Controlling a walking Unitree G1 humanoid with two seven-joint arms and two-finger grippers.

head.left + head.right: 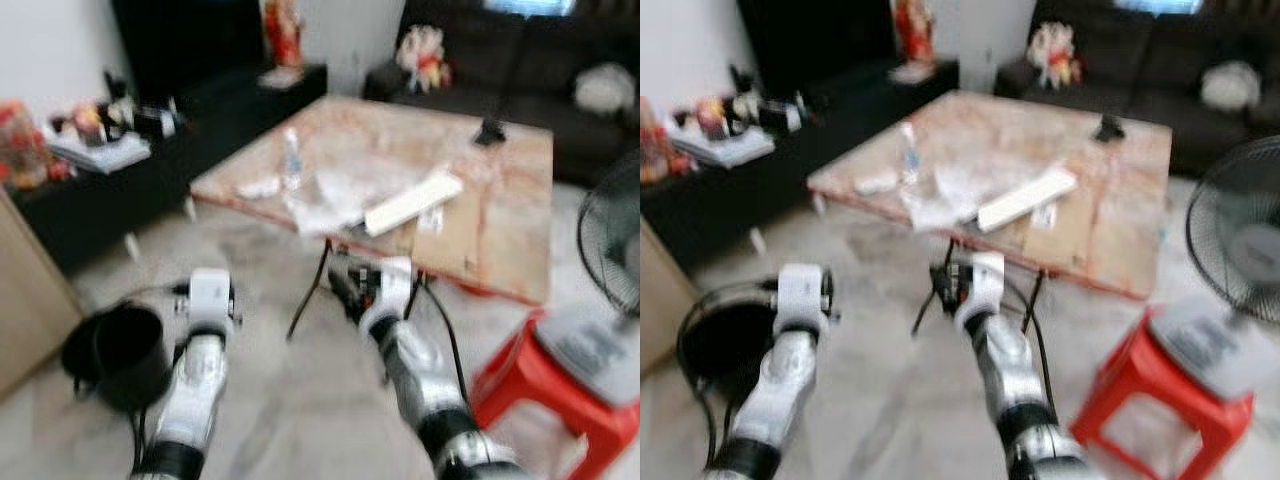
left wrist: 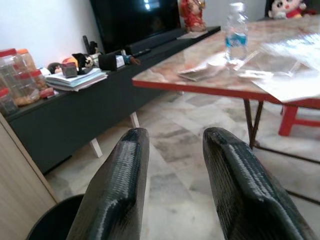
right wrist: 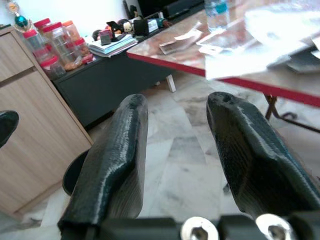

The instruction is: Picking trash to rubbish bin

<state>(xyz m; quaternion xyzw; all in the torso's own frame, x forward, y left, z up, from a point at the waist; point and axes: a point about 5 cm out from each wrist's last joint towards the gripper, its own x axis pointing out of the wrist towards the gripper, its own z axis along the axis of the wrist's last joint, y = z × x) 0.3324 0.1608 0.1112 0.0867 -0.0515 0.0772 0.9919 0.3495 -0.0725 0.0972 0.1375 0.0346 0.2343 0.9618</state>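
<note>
Both my pincers are up in front of me, fingers spread apart, holding nothing. Head views are motion-blurred, wrist views are sharp.

Left gripper [image 2: 172, 187]: jaws apart with a clear gap, pale marble-tile floor [image 2: 175, 150] showing between the fingers. Just below and beside it sits the round black rubbish bin [image 1: 125, 352] on the floor, touching nothing I hold.

Right gripper [image 3: 175, 165]: likewise spread and empty, hovering just short of the near edge of the red-rimmed marble-pattern folding table [image 1: 500, 200].

Ahead of both pincers, on the table's near side: crumpled clear plastic wrapping [image 1: 335, 198], a long flat white box [image 1: 412, 203] lying across it, a small folded white paper scrap [image 2: 202, 71] and a clear plastic water bottle with a blue label [image 2: 236, 34] standing upright. All of it is on the tabletop, apart from my fingers.

To the right of the right gripper: a red plastic stool [image 1: 545, 385] and a black fan [image 1: 612, 245].

Further left: a long low black cabinet [image 2: 75, 117] with stacked books and red-lidded plastic jars [image 3: 52, 47]. Far side: a dark sofa [image 1: 540, 60].
</note>
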